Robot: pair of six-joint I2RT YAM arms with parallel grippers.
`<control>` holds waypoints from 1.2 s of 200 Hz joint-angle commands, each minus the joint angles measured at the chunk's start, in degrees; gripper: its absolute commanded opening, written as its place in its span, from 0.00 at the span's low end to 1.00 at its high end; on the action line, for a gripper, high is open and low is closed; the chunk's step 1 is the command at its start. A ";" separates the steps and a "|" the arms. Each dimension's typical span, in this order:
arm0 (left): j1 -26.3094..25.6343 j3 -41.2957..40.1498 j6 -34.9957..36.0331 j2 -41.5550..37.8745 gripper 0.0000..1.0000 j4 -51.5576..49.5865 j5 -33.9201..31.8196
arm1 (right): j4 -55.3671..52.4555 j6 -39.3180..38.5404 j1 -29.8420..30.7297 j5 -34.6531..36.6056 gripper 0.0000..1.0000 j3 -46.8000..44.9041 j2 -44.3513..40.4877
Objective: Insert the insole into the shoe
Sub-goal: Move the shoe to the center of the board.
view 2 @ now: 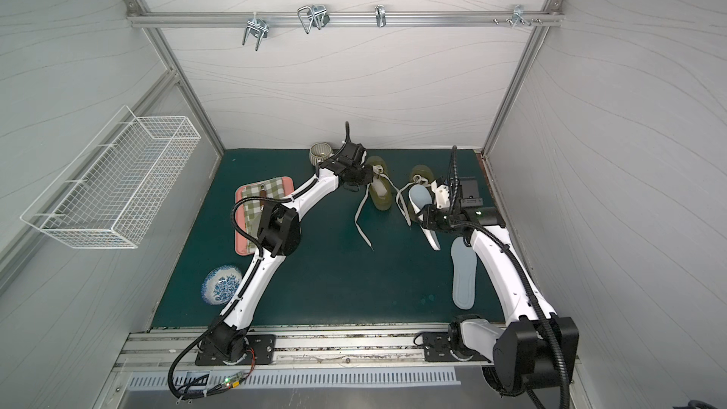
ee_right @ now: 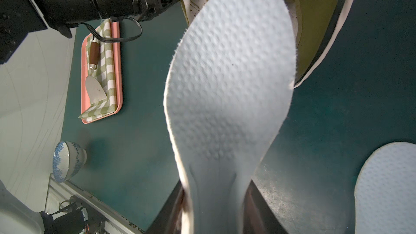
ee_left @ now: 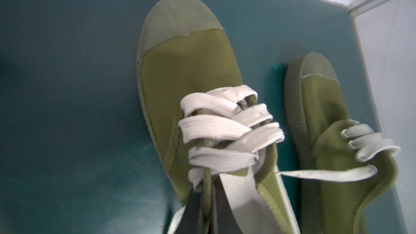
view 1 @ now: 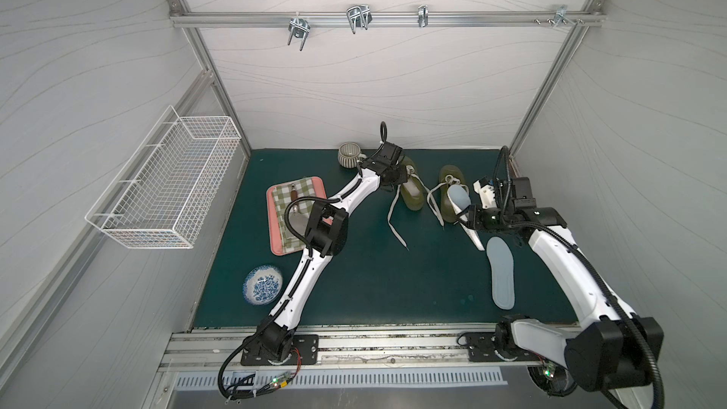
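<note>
The insole (ee_right: 229, 86) hangs tilted right of centre in both top views. The right gripper (ee_right: 216, 210) is clamped on its narrow waist. Its toe end lies over the opening of the olive shoe (view 1: 452, 173); whether the tip is already inside I cannot tell.

Just left of that shoe in the frame stands the second shoe (ee_left: 186, 64). The left gripper (ee_left: 206, 208) is pressed together on its olive edge beside the laces. Loose white laces (view 1: 395, 226) trail over the green mat (view 1: 373, 277) between the two shoes. The left arm (view 1: 354, 190) reaches across the middle of the mat.

A spare insole (view 1: 500, 273) lies flat at lower right, near the right arm (view 1: 550, 245).

At centre left, a pink tray (view 1: 270, 222) holds a checked cloth (view 1: 303, 190), with a brown-handled spatula (ee_right: 95, 79) on it. A blue-patterned bowl (view 1: 262, 285) sits below the tray. A ribbed cup (view 1: 348, 155) stands at the back, touching or just beside the left wrist. A white wire basket (view 1: 157, 190) hangs on the left wall.
</note>
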 commanded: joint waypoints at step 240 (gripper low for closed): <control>-4.82 -83.16 -24.21 -59.60 0.24 27.21 -17.60 | -2.51 -1.27 20.06 9.29 0.35 -2.50 2.27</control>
